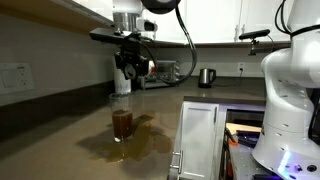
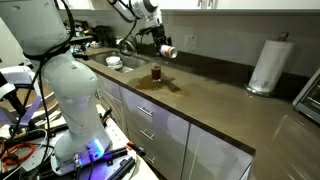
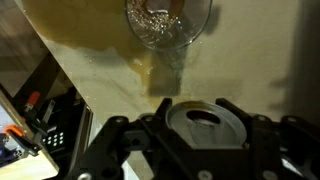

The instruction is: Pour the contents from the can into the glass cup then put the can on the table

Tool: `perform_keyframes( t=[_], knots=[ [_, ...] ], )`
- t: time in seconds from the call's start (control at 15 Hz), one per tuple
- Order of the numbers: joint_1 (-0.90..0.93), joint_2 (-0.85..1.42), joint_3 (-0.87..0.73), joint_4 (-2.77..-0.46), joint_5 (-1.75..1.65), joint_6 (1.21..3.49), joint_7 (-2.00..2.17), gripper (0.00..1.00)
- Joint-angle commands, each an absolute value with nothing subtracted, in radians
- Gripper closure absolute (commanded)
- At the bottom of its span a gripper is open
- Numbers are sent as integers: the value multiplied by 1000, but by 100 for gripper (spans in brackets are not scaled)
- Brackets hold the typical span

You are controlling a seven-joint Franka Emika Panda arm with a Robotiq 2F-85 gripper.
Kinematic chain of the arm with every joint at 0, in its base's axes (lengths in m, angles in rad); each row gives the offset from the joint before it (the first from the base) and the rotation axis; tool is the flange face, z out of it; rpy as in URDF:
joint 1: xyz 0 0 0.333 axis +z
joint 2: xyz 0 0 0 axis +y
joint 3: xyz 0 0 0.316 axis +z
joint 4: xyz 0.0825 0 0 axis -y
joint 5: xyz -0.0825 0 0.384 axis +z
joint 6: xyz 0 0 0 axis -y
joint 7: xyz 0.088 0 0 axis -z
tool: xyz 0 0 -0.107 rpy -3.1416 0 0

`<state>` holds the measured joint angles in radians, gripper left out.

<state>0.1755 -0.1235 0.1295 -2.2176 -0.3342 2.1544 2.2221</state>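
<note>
My gripper point(image 1: 128, 68) hangs above the table point(image 1: 60, 130), shut on the can point(image 1: 123, 80), which is tilted to one side. In the wrist view the can's silver top with its open mouth point(image 3: 205, 122) sits between the black fingers point(image 3: 150, 128). The glass cup point(image 1: 122, 122) stands upright directly below the can and holds brown liquid in its lower part. It shows at the top edge of the wrist view as the glass cup point(image 3: 168, 22). In an exterior view the can point(image 2: 168, 50) tilts just above the glass cup point(image 2: 156, 72).
A yellowish dark patch point(image 1: 135, 145) spreads on the counter around the glass; spill or shadow, I cannot tell. A steel kettle point(image 1: 206, 76) stands at the back. A paper towel roll point(image 2: 268, 65) and a sink point(image 2: 115, 62) flank the glass. The white robot base point(image 1: 292, 90) is nearby.
</note>
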Motion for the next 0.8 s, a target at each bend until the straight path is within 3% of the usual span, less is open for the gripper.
perform_keyframes(
  t=[0.0, 0.2, 0.27, 0.33, 0.73],
  knots=[
    [124, -206, 120, -2362, -324, 2362, 2195, 75],
    [86, -226, 105, -2444, -320, 2532, 2163, 75],
    [86, -186, 135, -2380, -325, 2443, 2195, 75],
    [76, -188, 134, -2394, -325, 2460, 2192, 50],
    [77, -186, 145, -2391, -326, 2458, 2193, 50]
  ],
)
